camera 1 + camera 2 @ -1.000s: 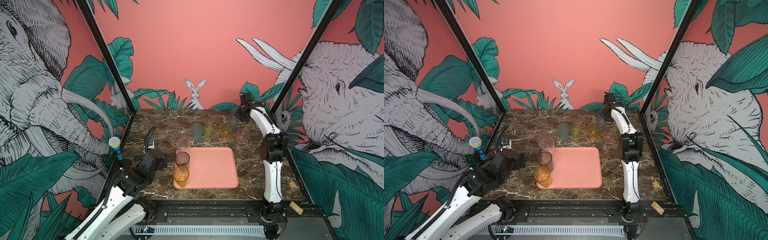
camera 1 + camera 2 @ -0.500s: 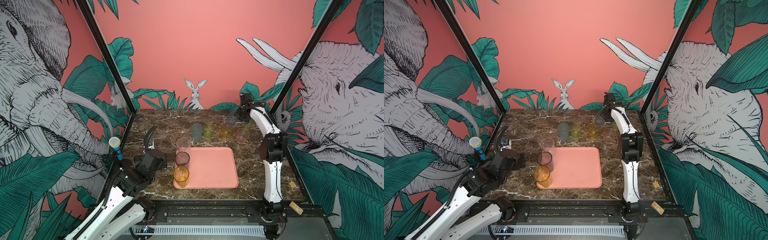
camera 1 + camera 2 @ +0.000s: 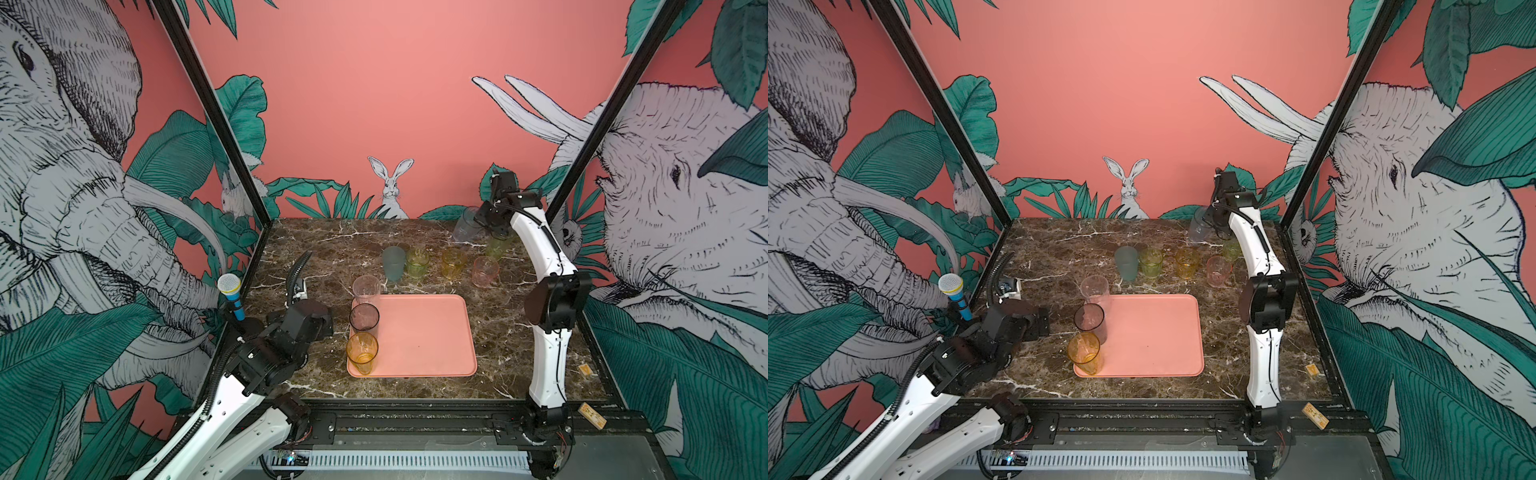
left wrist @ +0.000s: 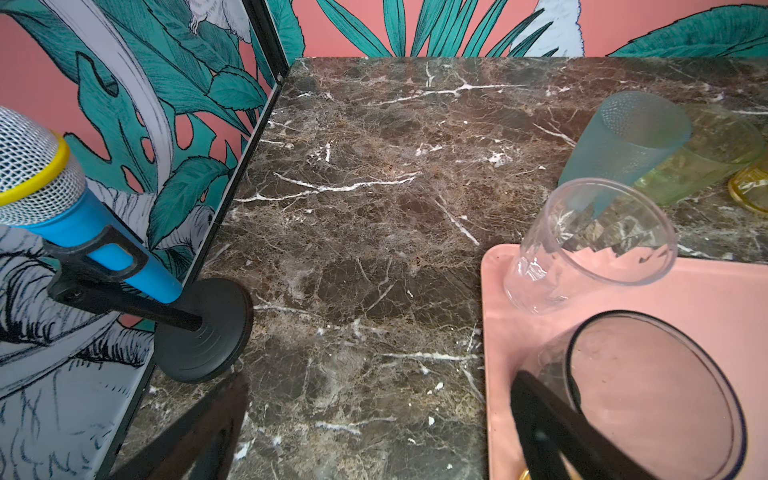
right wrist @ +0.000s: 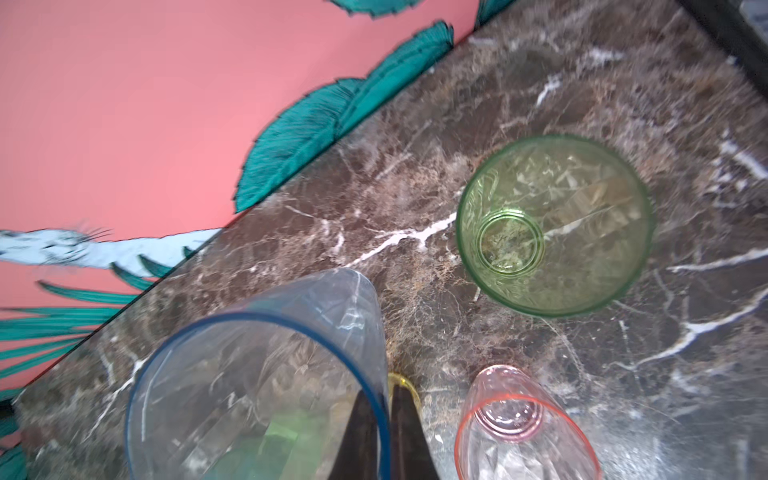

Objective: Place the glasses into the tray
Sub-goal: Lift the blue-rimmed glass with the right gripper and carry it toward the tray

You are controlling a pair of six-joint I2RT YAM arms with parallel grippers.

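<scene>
We judge the grey-lilac tumbler (image 5: 257, 399) light, slick, thin-walled; right gripper (image 5: 384, 432) pinches its rim, one finger inside. Left gripper (image 4: 374, 436) spread wide.

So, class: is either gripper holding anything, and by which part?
The right gripper pinches the rim wall of a tall grey-lilac translucent tumbler, one finger inside. The left gripper is open, holding nothing.

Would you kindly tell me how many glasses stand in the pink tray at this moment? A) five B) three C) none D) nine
B: in a top view, a clear tumbler, a smoky dark tumbler and an amber tumbler stand in a line along the left edge of the tray; the other glasses stand on the marble beyond it, except the grey-lilac tumbler gripped by the right claw.
</scene>
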